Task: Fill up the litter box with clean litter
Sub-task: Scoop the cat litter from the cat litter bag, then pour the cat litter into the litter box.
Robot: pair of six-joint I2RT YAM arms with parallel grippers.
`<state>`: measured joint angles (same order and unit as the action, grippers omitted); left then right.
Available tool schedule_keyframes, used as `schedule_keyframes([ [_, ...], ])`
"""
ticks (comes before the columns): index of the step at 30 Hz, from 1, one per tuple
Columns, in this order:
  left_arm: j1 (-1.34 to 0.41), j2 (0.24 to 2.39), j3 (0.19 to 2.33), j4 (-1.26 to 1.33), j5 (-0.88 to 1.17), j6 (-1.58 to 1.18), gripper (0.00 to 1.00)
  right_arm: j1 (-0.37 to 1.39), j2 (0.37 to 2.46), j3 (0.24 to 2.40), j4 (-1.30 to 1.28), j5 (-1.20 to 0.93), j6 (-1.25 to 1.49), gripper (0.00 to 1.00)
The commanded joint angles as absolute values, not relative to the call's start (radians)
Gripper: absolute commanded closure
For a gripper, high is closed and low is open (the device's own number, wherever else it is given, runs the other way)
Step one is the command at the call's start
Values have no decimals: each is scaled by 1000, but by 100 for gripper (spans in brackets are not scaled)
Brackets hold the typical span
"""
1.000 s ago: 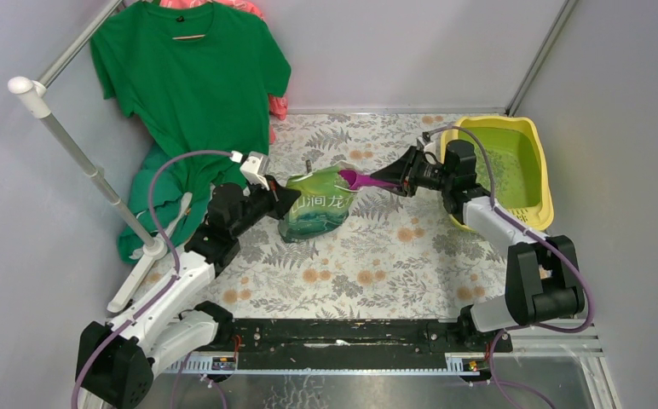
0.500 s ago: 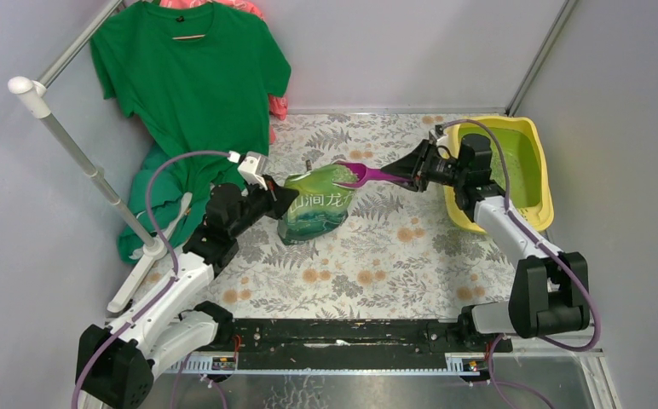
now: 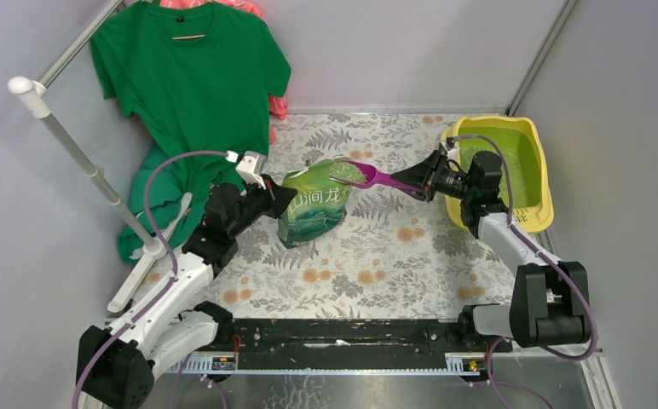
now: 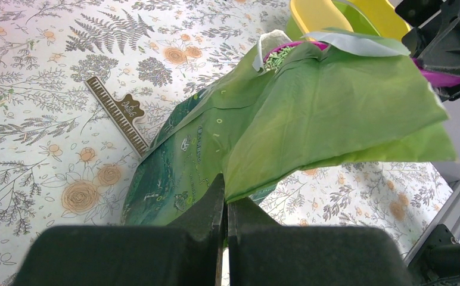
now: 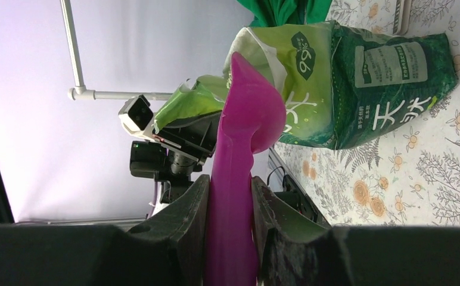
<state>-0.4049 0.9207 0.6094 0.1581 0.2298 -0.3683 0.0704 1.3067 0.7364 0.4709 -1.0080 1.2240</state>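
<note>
Across the middle of the frame we see a floral tablecloth, and on it, left of centre, a glossy green bag printed with white characters stands with its top open, the bowl of a purple scoop at its mouth and the handle running off to the right. In the upper left we find a green T-shirt on a hanger with a pink garment behind it, and a white rack pole slanting down the left side. In the left wrist view we also make out a small brown toothed strip lying flat on the cloth just left of the bag.
</note>
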Motion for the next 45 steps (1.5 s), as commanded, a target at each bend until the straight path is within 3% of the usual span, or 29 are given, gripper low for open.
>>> schedule_keyframes([
  [1, -394, 857, 670, 420, 226, -390, 99, 67, 1300, 669, 773, -1037, 1388, 100],
  [6, -395, 853, 665, 418, 223, -390, 99, 62, 1313, 643, 896, -1026, 1462, 100],
  [16, -393, 847, 670, 408, 216, -382, 99, 6, 1274, 657, 859, -1035, 1464, 100],
  [29, -390, 858, 657, 432, 227, -393, 99, -274, 1237, 671, 880, -1109, 1523, 100],
  [45, -389, 938, 697, 467, 274, -406, 99, -598, 1337, 655, 1014, -1115, 1605, 100],
])
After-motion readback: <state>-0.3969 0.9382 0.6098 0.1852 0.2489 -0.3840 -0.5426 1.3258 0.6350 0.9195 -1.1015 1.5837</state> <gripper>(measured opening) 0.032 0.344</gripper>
